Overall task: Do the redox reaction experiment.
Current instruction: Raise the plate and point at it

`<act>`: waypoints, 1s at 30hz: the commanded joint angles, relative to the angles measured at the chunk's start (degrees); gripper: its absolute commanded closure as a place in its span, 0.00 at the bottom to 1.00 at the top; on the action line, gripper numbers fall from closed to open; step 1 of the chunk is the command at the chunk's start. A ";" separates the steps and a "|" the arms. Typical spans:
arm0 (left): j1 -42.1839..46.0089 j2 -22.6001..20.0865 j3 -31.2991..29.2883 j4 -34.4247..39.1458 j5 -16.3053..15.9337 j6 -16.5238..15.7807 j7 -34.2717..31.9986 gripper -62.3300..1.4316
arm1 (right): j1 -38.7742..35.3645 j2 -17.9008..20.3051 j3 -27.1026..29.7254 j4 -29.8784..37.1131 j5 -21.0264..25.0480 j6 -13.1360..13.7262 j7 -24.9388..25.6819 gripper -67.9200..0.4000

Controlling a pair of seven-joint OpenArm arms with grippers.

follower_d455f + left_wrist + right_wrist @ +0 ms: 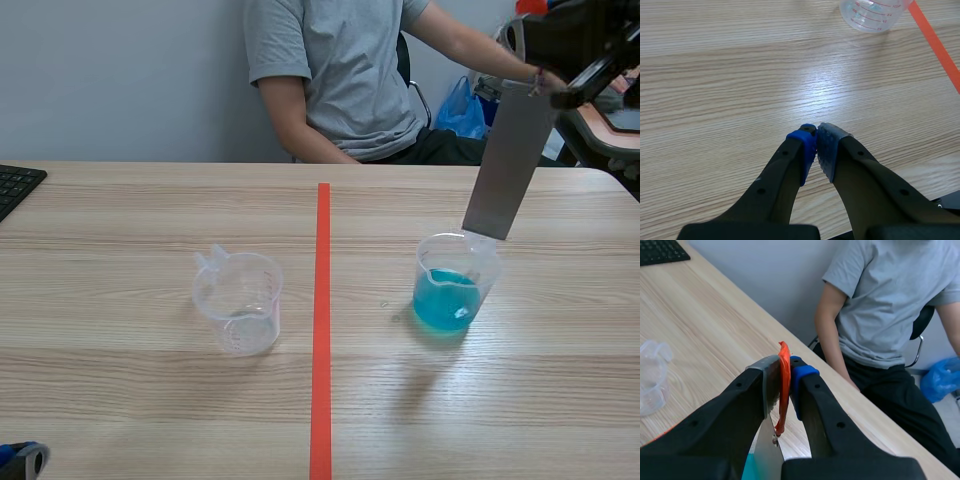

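- Scene view: a grey metal strip (510,165) hangs tilted from the right hand (552,88), which is raised at the far right of the desk (150,400).
- The strip's lower end is at the far rim of the cup of blue liquid (452,292). I cannot tell whether it dips inside.
- This cup stands to the right of the orange-red tape line (321,330). An empty clear measuring cup (238,300) stands to the left of the line, well apart from it.
- The left hand (20,460) lies low at the near left corner; only its blue-padded tip shows.
- A person in a grey shirt (340,70) sits across the desk, and a keyboard (15,185) is at the left edge.
- Left wrist view: the left hand (816,144) is closed on nothing, its two pads meeting above bare desk (715,75).
- The empty clear measuring cup (872,12) stands well ahead of it, just beside the tape line (935,45).
- Right wrist view: the right hand (786,377) is clamped on an orange-red band, with the grey metal strip (767,455) hanging from it.
- The strip hangs down under the fingers, with a sliver of blue liquid (747,469) beside it.
- The empty clear measuring cup (650,375) stands off to the side, the keyboard (660,250) farther along the desk (715,325), and the seated person (890,305) is beyond the desk's edge.
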 commanded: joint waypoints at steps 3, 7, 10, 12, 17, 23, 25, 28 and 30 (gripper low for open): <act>0.44 -0.02 -0.37 0.46 -0.37 -0.15 -0.74 0.90 | 0.87 0.94 2.01 1.57 0.44 -0.17 0.72 0.98; 0.44 -0.04 -0.37 0.46 -0.37 -0.15 -0.74 0.90 | 0.90 0.92 2.54 1.88 1.18 -0.17 0.63 0.98; 0.44 -0.04 -0.37 0.46 -0.37 -0.15 -0.74 0.90 | 0.90 0.92 2.54 1.88 1.44 -0.17 0.63 0.98; 0.44 -0.04 -0.37 0.46 -0.37 -0.15 -0.74 0.90 | 0.96 0.90 2.54 1.88 1.44 -0.17 0.63 0.98; 0.44 -0.04 -0.37 0.46 -0.37 -0.15 -0.74 0.90 | 1.68 0.59 2.51 1.88 1.49 -0.20 0.61 0.98; 0.46 -0.04 -0.37 0.46 -0.37 -0.15 -0.72 0.90 | 1.84 0.59 2.51 1.88 1.66 -0.20 0.61 0.98; 0.46 -0.04 -0.37 0.46 -0.37 -0.15 -0.72 0.90 | 1.84 0.59 2.51 1.88 1.68 -0.20 0.61 0.98; 0.46 -0.04 -0.37 0.46 -0.37 -0.15 -0.72 0.90 | 1.86 0.46 2.51 1.88 1.70 -0.20 0.61 0.98; 0.44 -0.04 -0.37 0.46 -0.37 -0.15 -0.74 0.90 | 1.86 0.44 2.51 1.88 1.75 -0.20 0.59 0.98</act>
